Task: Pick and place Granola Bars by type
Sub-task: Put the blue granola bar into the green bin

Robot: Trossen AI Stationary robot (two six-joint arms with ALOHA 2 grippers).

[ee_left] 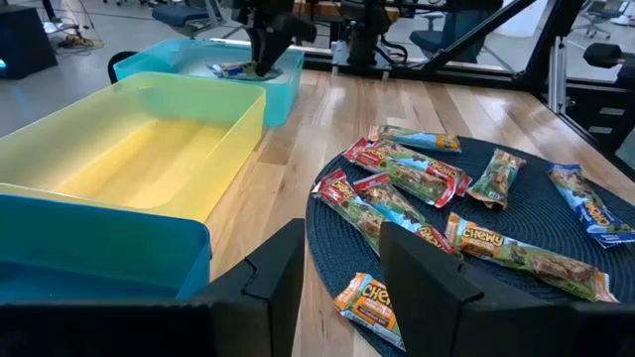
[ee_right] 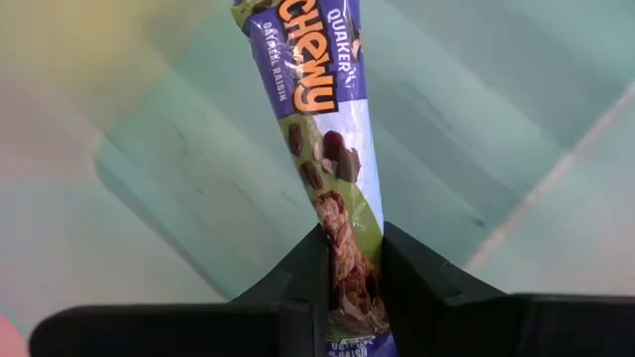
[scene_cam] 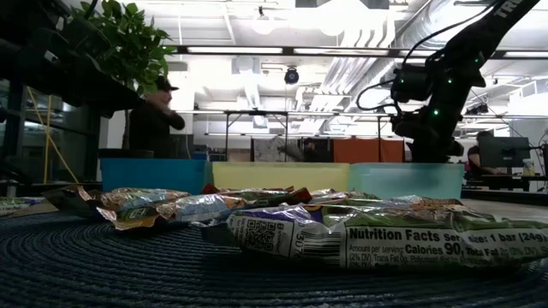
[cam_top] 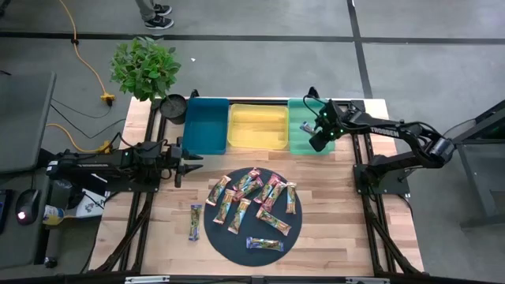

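Observation:
Several granola bars (cam_top: 252, 201) lie on a dark round mat (cam_top: 223, 237) at the table's near middle. One bar (cam_top: 195, 222) lies on the wood left of the mat. Blue (cam_top: 207, 125), yellow (cam_top: 258, 126) and green (cam_top: 298, 143) trays stand in a row at the far edge. My right gripper (ee_right: 352, 248) reaches down into the green tray (ee_left: 288, 74), shut on a blue-purple bar (ee_right: 322, 89). My left gripper (ee_left: 342, 283) waits at the table's left, level, open, with nothing between its fingers. My right gripper pinches one end of the blue-purple bar (ee_right: 347, 233) between its two fingers, and the wrapper is squeezed narrow there. The fingers slant down from above into the green tray. The bar runs on beyond the fingertips, low over the tray's floor; whether its free end (ee_left: 230, 69) rests there I cannot tell.
A potted plant (cam_top: 144, 67) and a black pot (cam_top: 173, 106) stand at the table's far left corner. The blue and yellow trays hold nothing that shows. A person (scene_cam: 154, 120) stands in the room beyond the table. Bare wood lies right of the mat (cam_top: 339, 213).

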